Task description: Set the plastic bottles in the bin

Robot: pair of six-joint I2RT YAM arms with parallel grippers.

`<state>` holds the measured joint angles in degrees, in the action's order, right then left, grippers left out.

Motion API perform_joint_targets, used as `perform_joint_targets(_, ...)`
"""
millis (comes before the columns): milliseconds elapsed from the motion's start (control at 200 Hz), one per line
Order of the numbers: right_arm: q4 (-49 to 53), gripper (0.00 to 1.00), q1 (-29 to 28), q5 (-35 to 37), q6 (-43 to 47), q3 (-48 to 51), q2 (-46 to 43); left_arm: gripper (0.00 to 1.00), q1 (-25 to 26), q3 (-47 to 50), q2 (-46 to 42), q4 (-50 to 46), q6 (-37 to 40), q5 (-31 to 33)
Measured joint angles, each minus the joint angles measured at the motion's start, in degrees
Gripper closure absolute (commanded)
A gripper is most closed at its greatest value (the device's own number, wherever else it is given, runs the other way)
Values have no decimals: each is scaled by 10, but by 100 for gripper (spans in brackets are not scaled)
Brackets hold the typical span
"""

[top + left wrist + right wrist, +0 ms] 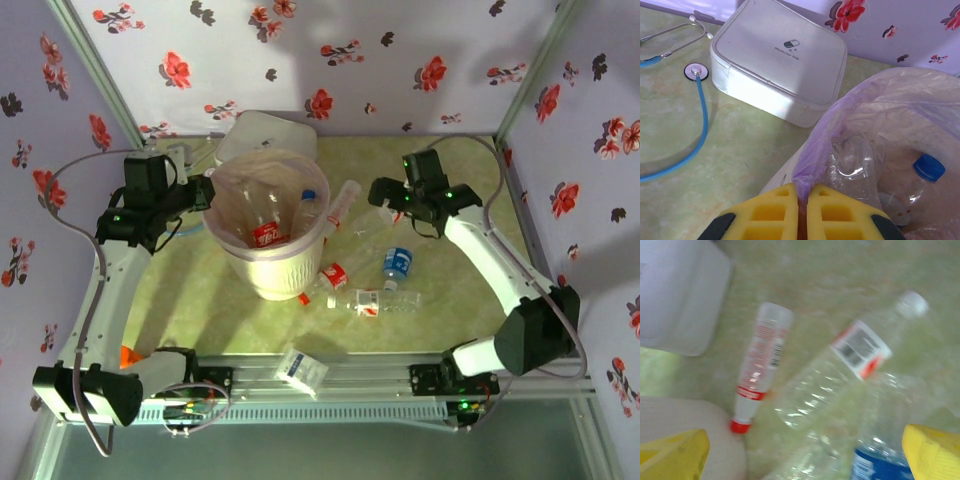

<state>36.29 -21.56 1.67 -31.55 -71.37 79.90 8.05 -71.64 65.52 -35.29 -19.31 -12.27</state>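
Plastic bottles [333,272] are partly dealt with. The bin [262,285] stands left of the table's middle, just in front of a white case [265,128]. Inside its liner bag [880,95] at least three can be made out: a blue-capped bottle [928,167], a crumpled clear bottle [855,165] and a red-labelled bottle [265,236]. Anything lying beneath them is hidden. Five are left on the table, all just right of the bin: a slim bottle [760,365] whose red cap seems to touch the bin's wall, two clear bottles with red-and-white labels [840,385], a blue-labelled bottle [397,262] and, nearest the arms, another clear one [380,300]. By my reckoning the job is somewhere near half done, with five pickups to go. The small carton [302,368] at the near edge is no part of it, nor is the stethoscope [700,100] beside the case. The left gripper [802,210] is clenched at the bin's left rim with its yellow pads together on a fold of the liner bag — it pinches film, not a bottle, and looks to be steadying the bin. The right gripper [805,455] hangs above the loose bottles with its jaws spread wide, empty and touching nothing.
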Motion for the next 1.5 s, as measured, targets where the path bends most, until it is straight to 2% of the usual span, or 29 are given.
perform_joint_targets(180, 6, 1, 52, 12, -17, 82, -14, 97, 0, 11, -6, 15, -2, -1)
perform_joint_targets(340, -1, 4, 99, 3, -26, 109, 22, 97, 0, 14, -8, 20, -5, -2)
perform_joint_targets(815, -79, 15, 119, -54, -28, 108, 171, 97, 0, 14, -8, 21, -5, -2)
perform_joint_targets(930, -93, 22, 128, -67, -27, 108, 187, 97, 0, 14, -7, 21, -5, -2)
perform_joint_targets(1090, -96, 34, 137, -78, -29, 108, 189, 97, 0, 14, -6, 23, -7, -2)
perform_joint_targets(1285, -92, 39, 156, -81, -19, 108, 175, 97, 0, 14, -6, 23, -7, -2)
perform_joint_targets(1500, -60, 43, 167, -73, 3, 107, 103, 97, 0, 14, -6, 23, -9, -2)
